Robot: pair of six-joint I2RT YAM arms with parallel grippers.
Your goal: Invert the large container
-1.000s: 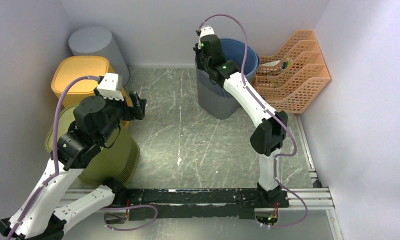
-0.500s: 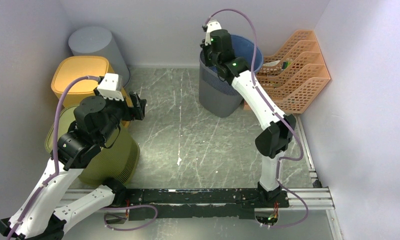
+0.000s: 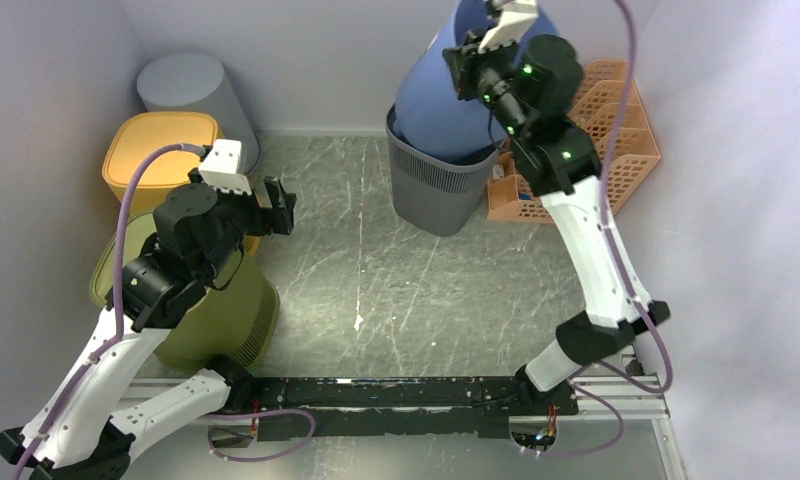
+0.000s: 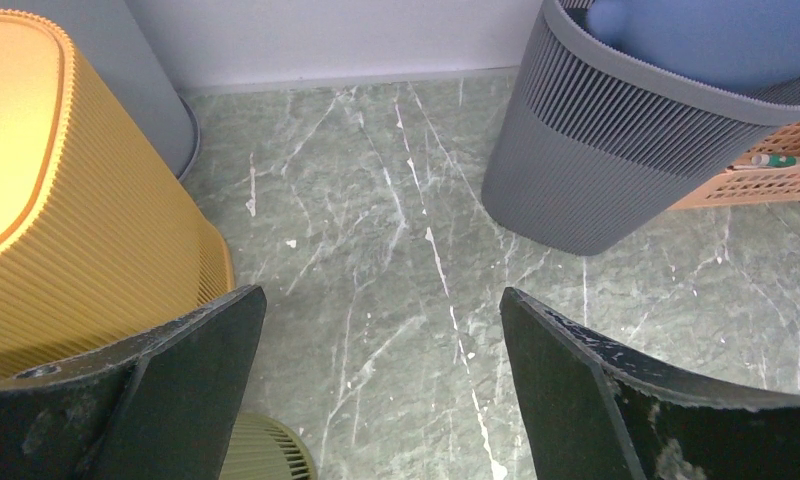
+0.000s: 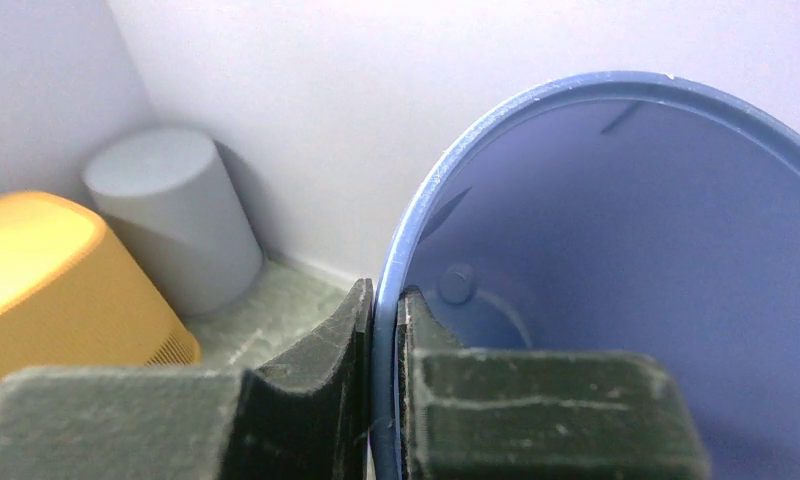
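A large blue container (image 3: 434, 92) is lifted and tilted, its lower end still inside a grey ribbed bin (image 3: 438, 192) at the back. My right gripper (image 3: 473, 45) is shut on the blue container's rim. In the right wrist view the rim sits pinched between the fingers (image 5: 386, 295), and the blue inside (image 5: 626, 230) is empty. My left gripper (image 3: 281, 210) is open and empty, held above the floor at the left. In the left wrist view (image 4: 376, 300) it faces the grey bin (image 4: 616, 150) with the blue container (image 4: 706, 35) in it.
A yellow ribbed bin (image 3: 156, 150), a grey cylinder bin (image 3: 191, 90) and an olive bin (image 3: 216, 310) stand at the left, under and behind the left arm. An orange file rack (image 3: 606, 130) stands at the back right against the wall.
My right gripper has risen and swung right, pulling the blue container up and tilting it partly out of the grey bin. The left arm has shifted slightly.
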